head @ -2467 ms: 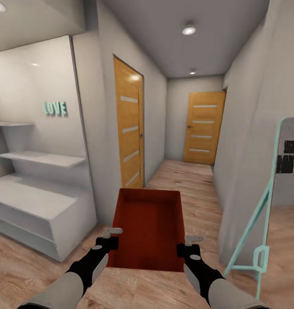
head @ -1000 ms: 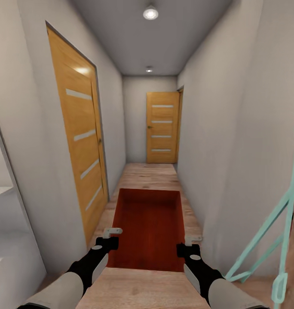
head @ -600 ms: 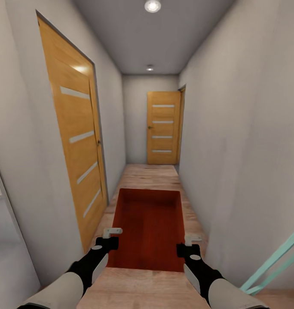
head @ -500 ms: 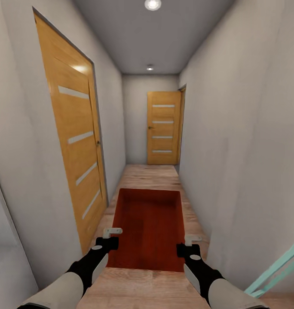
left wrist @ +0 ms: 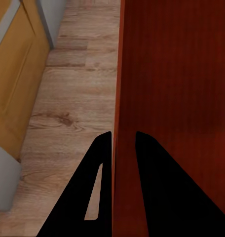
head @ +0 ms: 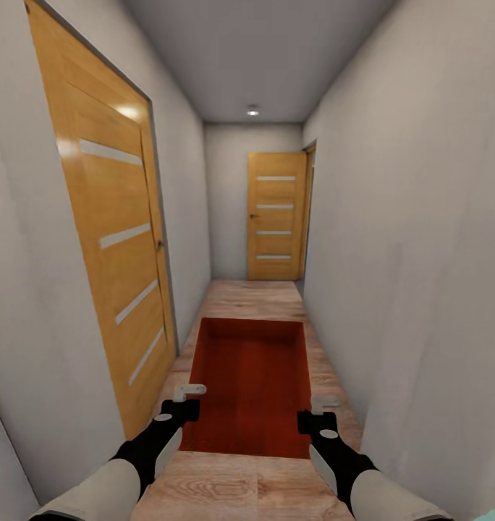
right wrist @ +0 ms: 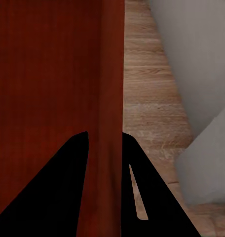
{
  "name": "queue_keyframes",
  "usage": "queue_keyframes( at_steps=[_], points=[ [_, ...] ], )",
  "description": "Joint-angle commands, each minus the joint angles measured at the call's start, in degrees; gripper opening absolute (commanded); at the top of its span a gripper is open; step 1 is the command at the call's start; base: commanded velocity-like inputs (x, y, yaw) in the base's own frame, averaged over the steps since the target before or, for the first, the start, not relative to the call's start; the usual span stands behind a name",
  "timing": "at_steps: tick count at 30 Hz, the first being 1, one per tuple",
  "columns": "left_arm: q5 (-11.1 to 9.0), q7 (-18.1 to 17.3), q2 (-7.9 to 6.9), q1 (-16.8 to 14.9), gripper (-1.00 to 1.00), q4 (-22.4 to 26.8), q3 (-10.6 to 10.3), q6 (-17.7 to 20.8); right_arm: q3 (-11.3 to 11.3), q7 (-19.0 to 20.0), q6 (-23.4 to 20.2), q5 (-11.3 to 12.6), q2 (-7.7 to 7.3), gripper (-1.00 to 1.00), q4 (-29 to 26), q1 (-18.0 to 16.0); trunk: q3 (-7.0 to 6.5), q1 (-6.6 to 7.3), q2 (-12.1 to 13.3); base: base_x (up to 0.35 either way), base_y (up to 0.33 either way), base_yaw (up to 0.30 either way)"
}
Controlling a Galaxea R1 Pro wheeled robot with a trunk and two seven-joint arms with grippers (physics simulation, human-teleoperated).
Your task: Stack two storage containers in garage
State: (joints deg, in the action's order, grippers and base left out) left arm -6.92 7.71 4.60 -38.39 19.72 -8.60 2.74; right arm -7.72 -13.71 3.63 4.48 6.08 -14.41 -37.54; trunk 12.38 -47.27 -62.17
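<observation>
Grey walls are now closing in on both sides of the head view, where a moment ago a white shelf unit was standing at the left edge and a turquoise frame at the lower right; the whole picture is shifting, so it is the robot that is driving forward, not the things that are moving. I judge from this that the carrying step is going on well, and the garage is still somewhere ahead.

Light wood-plank floor [head: 256,295] is running down the middle of the frame to an open wooden door [head: 276,215] at the far end. A second, larger wooden door [head: 106,239] is filling the left side of the frame, very near to the robot. A ceiling lamp [head: 253,111] is shining at the upper centre. This is a narrow corridor, not yet the bare concrete room.

One orange-red storage container [head: 251,382] is hanging at the lower centre of the head view, above the planks, open side up. The left gripper [head: 184,403] is clamped over its left wall, one finger inside and one outside, as the left wrist view is showing. The right gripper [head: 320,411] is pinching the right wall the same way. The side walls are leaving little room beside the container.
</observation>
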Motion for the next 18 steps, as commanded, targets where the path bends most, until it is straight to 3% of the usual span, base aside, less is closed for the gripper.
queue_keyframes(
  at_steps=[1, 18],
  points=[
    [0.49, 1.69, -1.07, -0.02, -1.0, 0.3, -0.36, -0.46, 0.6, -0.18, 0.15, 1.31, -0.02, -1.0, 0.17, -0.08, 0.08, -0.04, -0.05, 0.324, 0.0, 0.0],
    [0.49, 1.69, -1.08, -0.02, -1.0, 0.24, -0.36, -0.48, 0.55, -0.18, 0.15, 1.27, -0.02, -1.0, 0.17, -0.08, 0.08, -0.04, -0.05, 0.324, 0.0, 0.0]
  ],
)
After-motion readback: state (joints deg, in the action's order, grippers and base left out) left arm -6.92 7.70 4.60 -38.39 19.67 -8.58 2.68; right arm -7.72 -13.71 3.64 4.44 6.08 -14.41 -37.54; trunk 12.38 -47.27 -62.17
